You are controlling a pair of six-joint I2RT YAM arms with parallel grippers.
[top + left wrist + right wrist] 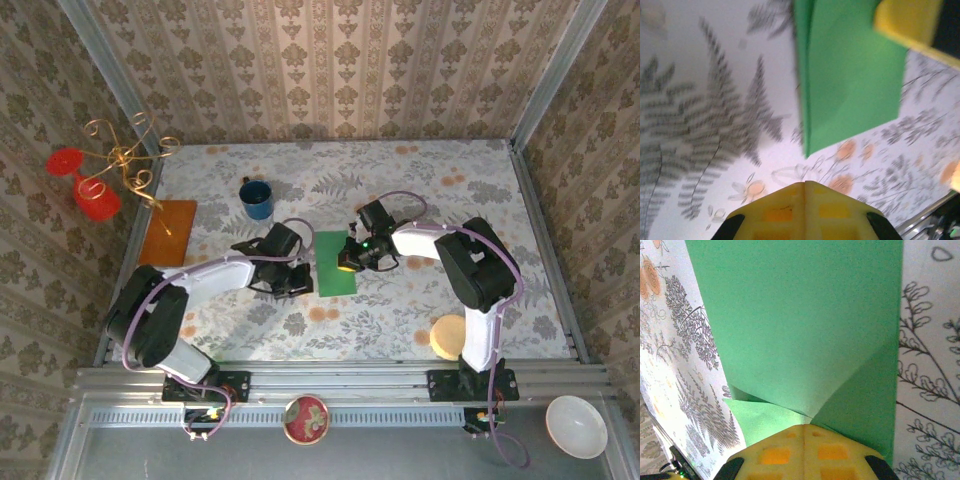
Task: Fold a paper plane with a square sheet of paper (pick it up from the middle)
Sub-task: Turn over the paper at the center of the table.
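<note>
The square sheet of paper (333, 262) lies mid-table, bright green and doubled over into a tall narrow rectangle. My right gripper (348, 264) is over its right edge, shut. In the right wrist view the green layers (805, 330) draw up to a point right at the closed tips (805, 426), so the paper is pinched there. My left gripper (302, 284) sits just left of the sheet's lower left corner. In the left wrist view its jaws (805, 184) are shut on nothing, and the green paper (850, 75) lies ahead, clear of them.
A blue mug (257, 198) stands behind the sheet to the left. An orange-brown square sheet (168, 232) and a gold rack with red glasses (118, 160) are at the far left. A pale round block (449, 336) sits by the right arm's base. Two bowls (306, 418) (576, 425) rest below the rail.
</note>
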